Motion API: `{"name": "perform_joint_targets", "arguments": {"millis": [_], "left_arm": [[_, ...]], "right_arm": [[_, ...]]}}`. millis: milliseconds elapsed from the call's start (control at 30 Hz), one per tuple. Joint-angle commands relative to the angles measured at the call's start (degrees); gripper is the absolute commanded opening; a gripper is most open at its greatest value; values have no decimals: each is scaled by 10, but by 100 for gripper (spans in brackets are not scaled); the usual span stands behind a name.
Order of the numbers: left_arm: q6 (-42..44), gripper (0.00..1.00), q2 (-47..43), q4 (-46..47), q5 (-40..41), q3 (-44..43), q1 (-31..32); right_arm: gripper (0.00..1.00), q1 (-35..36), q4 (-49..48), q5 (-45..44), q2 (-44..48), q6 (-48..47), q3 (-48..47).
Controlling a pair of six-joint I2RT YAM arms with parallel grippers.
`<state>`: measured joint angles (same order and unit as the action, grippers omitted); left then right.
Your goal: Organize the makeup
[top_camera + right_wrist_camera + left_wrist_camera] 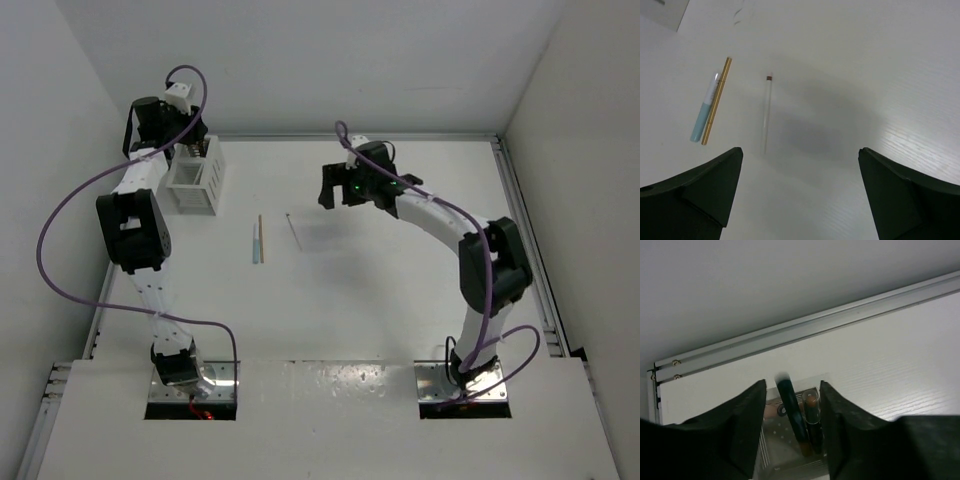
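Note:
Near the table's far left corner, my left gripper (185, 148) points down into the white slotted rack (197, 188). In the left wrist view its jaws (792, 385) stand apart, and two dark makeup sticks lean in a rack slot (774, 442) between them. One is a blurred black stick (791, 410); the other is a black stick with a copper tip (812, 412). Neither looks pinched. My right gripper (335, 192) hovers open over mid-table. Below it lie a pale blue stick (704, 116), a tan stick (717, 102) and a thin silvery stick (767, 112).
A metal rail (810, 327) runs along the table's far edge just behind the rack. Another rail (525, 230) borders the right side. The three loose sticks lie between the rack and the right gripper (800, 152). White walls close in the table.

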<state>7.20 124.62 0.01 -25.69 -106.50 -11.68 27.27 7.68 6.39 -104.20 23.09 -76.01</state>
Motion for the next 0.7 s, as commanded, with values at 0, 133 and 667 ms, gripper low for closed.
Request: {"name": "perform_joint_targets", "arguments": {"millis": [0, 133, 667], "left_arm": [[2, 55, -29, -8, 2, 11, -14], [2, 58, -55, -49, 25, 5, -20], [13, 58, -165, -213, 5, 10, -20]], "right_arm": [[100, 48, 118, -5, -70, -76, -107], [63, 81, 143, 14, -136, -89, -181], [39, 137, 250, -89, -319, -110, -306]]}}
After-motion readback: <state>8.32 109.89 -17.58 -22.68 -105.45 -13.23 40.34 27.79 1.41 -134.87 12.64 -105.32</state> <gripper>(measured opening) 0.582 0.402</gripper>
